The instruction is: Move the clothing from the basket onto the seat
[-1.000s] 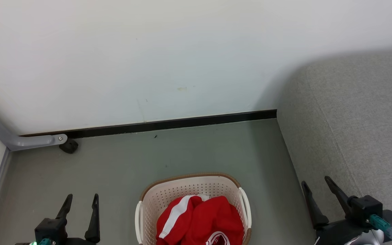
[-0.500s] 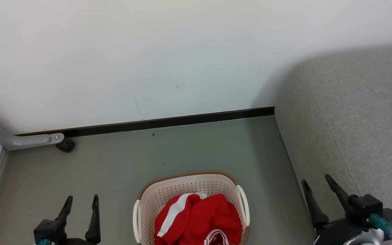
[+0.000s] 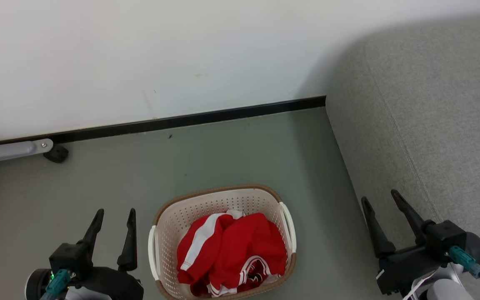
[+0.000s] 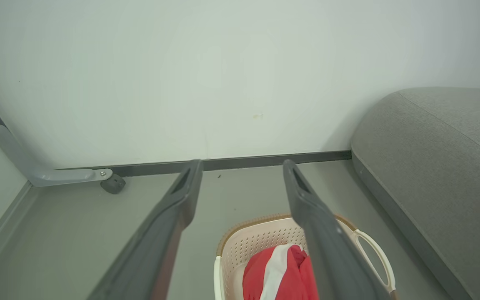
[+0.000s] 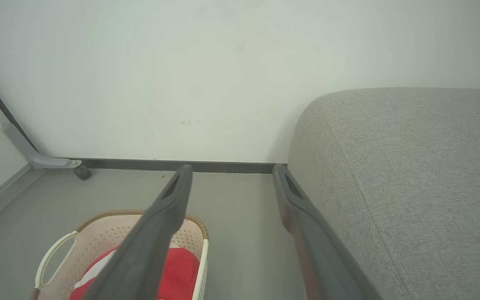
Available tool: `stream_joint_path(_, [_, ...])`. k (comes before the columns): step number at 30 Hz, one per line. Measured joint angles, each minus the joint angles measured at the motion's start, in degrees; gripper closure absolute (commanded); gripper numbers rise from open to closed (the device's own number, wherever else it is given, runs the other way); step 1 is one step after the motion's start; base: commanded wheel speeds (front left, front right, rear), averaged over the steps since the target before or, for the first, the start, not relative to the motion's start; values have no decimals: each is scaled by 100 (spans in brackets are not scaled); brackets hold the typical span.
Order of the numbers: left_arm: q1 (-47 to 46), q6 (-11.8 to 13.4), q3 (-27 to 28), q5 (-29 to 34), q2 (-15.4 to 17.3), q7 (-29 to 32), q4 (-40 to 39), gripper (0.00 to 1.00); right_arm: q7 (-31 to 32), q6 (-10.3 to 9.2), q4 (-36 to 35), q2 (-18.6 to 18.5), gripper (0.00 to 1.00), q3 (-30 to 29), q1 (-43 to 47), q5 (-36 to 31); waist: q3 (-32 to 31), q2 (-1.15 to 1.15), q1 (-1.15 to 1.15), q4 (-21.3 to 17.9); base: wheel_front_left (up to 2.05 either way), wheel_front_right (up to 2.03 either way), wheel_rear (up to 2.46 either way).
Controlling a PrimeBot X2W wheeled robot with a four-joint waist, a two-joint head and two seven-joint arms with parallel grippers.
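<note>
Basket heading: the basket [image 3: 206, 194] stands upright on the grey floor [image 3: 231, 154], mouth up. Its handle-to-handle line runs crosswise, with one white handle toward the left gripper [image 3: 116, 211] and the other toward the right gripper [image 3: 379, 196].
Basket place: between the two grippers, close beside the left one's inner finger and well apart from the right one.
Clothing lie: the clothing [image 3: 231, 246] is heaped inside the basket, filling the half nearest the gripper bases. A broad white stripe slants from the heap's far side down toward the left gripper.
Left jaws: fingers spread apart with nothing between them and touching nothing. The tips point at the wall [image 3: 140, 54].
Right jaws: fingers spread apart and empty. The outer finger lies along the rounded edge of the seat [image 3: 431, 104] — whether it touches the fabric cannot be told.
Seat place: beyond and outside the right gripper, reaching back to the wall.
Clothing look: bright red soft fabric, crumpled, with white striped trim and a white-edged emblem on the near fold — its print is too small to read.
Basket look: cream plastic with perforated walls and a brown rim.
Seat look: light grey weave with a stitched seam running along its top.
</note>
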Motion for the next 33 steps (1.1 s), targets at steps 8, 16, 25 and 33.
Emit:
stream_joint_path(8, [-467,-48,-129,15,55,0,-37,0,0,-30,-256,93,0,-44,-248,-85,586,0,0,-150,0,0,0])
stream_joint_path(16, [-1010,-51,-377,169,62,9,-18,0,-1,-62,-407,175,0,-97,-511,-137,1224,0,1,-287,0,0,0])
stream_joint_path(25, [-1388,-94,-759,372,133,627,98,0,-1,-108,-463,289,0,-110,-632,-178,1895,1,1,-469,0,0,0])
stream_joint_path(33, [-1796,-94,-914,509,193,1225,214,0,-1,-109,-485,419,0,-66,-881,-234,2415,1,1,-655,0,0,0])
